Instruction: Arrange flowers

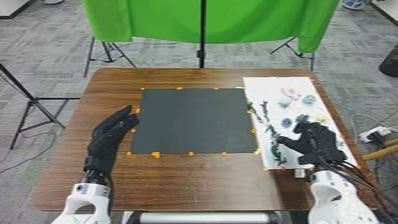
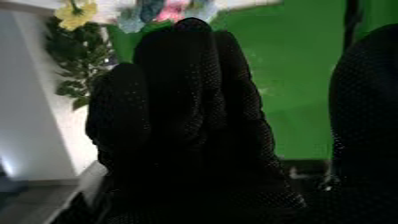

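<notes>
The brown wooden surface [image 1: 191, 186] carries a dark grey square mat [image 1: 194, 121] beside a white rectangular sheet [image 1: 266, 86]. The black-gloved left hand [image 1: 107, 135] is released and the black-gloved right hand [image 1: 316, 142] is closing on a green leafy stem. Green leafy stems [image 1: 273, 132] and small pastel flowers [image 1: 308, 99] lie on the sheet; all arranging seems left.

Beyond the brown wooden table [image 1: 115, 80], a green cloth [image 1: 258, 20] is hung, crossed by a black upright pole [image 1: 202, 30]. A black tripod [image 1: 33, 101] is stood left of the table on grey carpet [image 1: 40, 50]; a thin cable [image 1: 34, 156] is laid nearby.
</notes>
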